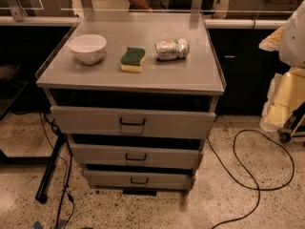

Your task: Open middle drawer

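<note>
A grey metal cabinet (128,75) stands in the middle of the camera view with three drawers stacked in its front. The middle drawer (95,154) is a wide, shallow grey front with a small black pull handle (136,157) at its centre. It sits between the taller top drawer (86,120) and the narrower bottom drawer (109,179). A dark gap shows above each drawer front. My gripper shows at the right edge, well away from the drawers.
On the cabinet top lie a white bowl (87,47), a green-and-yellow sponge (133,59) and a crushed can (171,49) on its side. A black cable (248,175) loops over the floor at the right. A black pole (50,171) leans at the left. My yellowish gripper is at the right.
</note>
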{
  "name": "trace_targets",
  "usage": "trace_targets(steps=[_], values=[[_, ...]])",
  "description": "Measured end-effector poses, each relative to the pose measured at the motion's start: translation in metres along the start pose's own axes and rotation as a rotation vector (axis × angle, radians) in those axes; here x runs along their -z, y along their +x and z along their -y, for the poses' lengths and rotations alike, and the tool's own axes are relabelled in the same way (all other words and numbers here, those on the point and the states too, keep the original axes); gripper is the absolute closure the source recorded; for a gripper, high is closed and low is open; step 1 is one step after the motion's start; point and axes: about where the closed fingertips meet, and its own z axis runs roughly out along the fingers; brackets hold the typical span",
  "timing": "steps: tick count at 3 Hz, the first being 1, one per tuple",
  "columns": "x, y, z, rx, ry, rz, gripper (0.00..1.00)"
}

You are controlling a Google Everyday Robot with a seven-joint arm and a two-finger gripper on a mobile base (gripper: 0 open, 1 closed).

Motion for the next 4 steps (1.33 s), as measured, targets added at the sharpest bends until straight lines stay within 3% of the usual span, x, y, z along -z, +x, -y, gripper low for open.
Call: trace_targets(steps=[2,3,4], values=[[-0.016,-0.002,-0.009,-0.001,0.013,0.009,0.0],[-0.049,-0.004,-0.035,-0.017,0.01,0.017,0.0],[-0.086,-0.01,-0.069,-0.01,-0.049,0.027,0.0]])
